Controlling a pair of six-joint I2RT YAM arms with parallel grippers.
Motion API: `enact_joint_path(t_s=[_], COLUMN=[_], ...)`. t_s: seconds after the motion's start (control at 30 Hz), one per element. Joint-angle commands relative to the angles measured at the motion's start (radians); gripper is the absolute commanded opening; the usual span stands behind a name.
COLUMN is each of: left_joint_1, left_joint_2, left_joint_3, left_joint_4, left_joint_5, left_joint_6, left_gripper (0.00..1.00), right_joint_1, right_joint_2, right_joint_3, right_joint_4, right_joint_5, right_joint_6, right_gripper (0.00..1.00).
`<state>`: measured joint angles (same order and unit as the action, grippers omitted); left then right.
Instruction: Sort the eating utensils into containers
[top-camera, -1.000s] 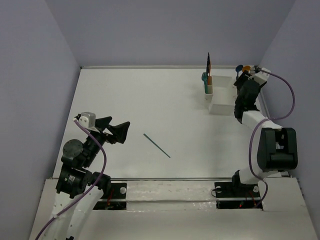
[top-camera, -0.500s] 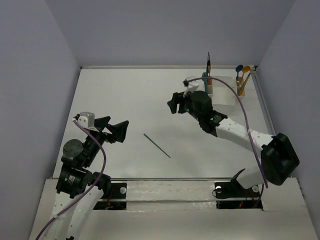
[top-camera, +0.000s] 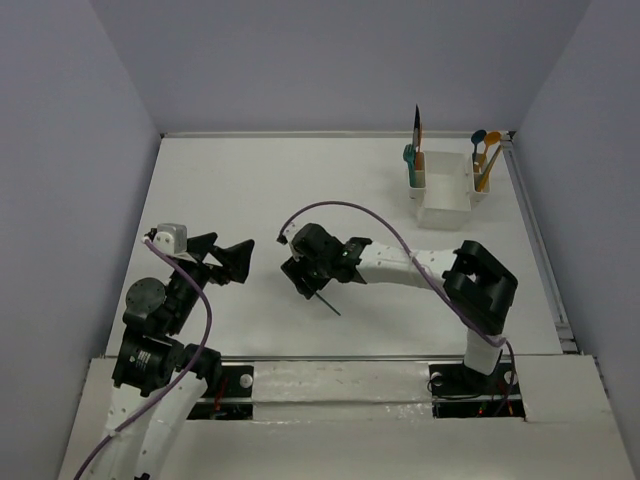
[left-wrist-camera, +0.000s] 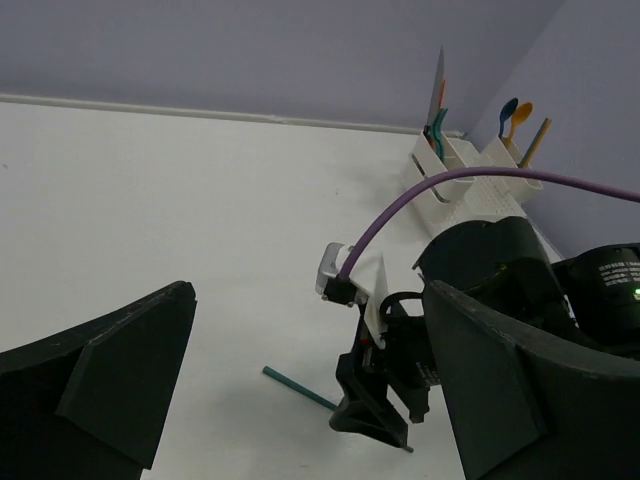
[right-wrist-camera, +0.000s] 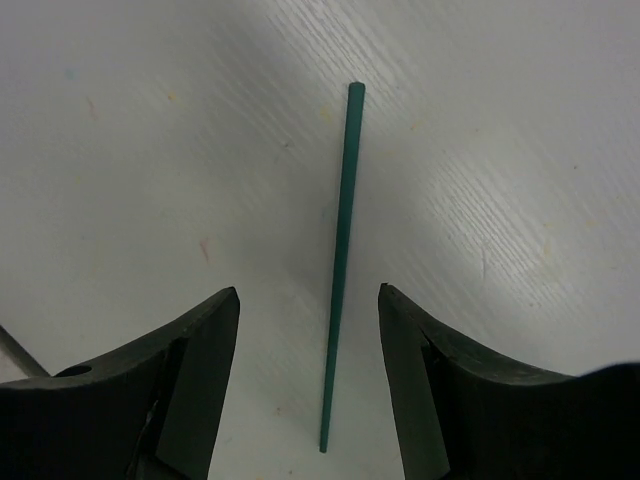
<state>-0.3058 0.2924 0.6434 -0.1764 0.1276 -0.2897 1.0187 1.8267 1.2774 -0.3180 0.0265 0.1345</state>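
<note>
A dark teal chopstick (right-wrist-camera: 340, 270) lies flat on the table. In the right wrist view it runs lengthwise between the open jaws of my right gripper (right-wrist-camera: 308, 292), touching neither finger. From above, my right gripper (top-camera: 305, 280) hangs over the chopstick, and only its near end (top-camera: 333, 310) shows. In the left wrist view the chopstick (left-wrist-camera: 295, 388) shows under the right gripper (left-wrist-camera: 390, 420). My left gripper (top-camera: 228, 255) is open and empty, to the left of the chopstick. The white caddy (top-camera: 445, 200) stands at the far right, with utensils upright in its end cups.
The caddy's left cup holds a grey-bladed knife (top-camera: 417, 125), an orange chopstick and a teal fork (top-camera: 409, 155). The right cup holds a blue spoon (top-camera: 479, 137) and an orange spoon (top-camera: 492, 140). The right arm's purple cable (top-camera: 340, 205) arcs over the middle of the table.
My right arm swung from the caddy at the far right across to the middle of the table and came down over the teal chopstick. The left arm has not moved.
</note>
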Motion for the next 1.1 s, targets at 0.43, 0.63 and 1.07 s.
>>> enact_joint_path(t_s=[0.43,0.63,1.07], left_joint_1=[0.005,0.005,0.005], left_joint_2=[-0.001,-0.009,-0.016], left_joint_3=[0.006,0.006,0.002], left_joint_4=[0.041,0.040,0.041], left_joint_5=[0.029,0.027,0.035], left_joint_6=[0.000,0.000,0.001], left_gripper=[0.99,0.99,0.99], right_joint_1=[-0.003,-0.003,-0.305], right_joint_2=[0.265,0.275,-0.203], right_joint_3=[0.214,0.188,-0.137], right_joint_4=[-0.131,-0.124,0.333], right_joint_5=[0.021,0.016,0.141], right_joint_6=[-0.010,0.008,0.142], right_gripper=[0.37,0.02,0.00])
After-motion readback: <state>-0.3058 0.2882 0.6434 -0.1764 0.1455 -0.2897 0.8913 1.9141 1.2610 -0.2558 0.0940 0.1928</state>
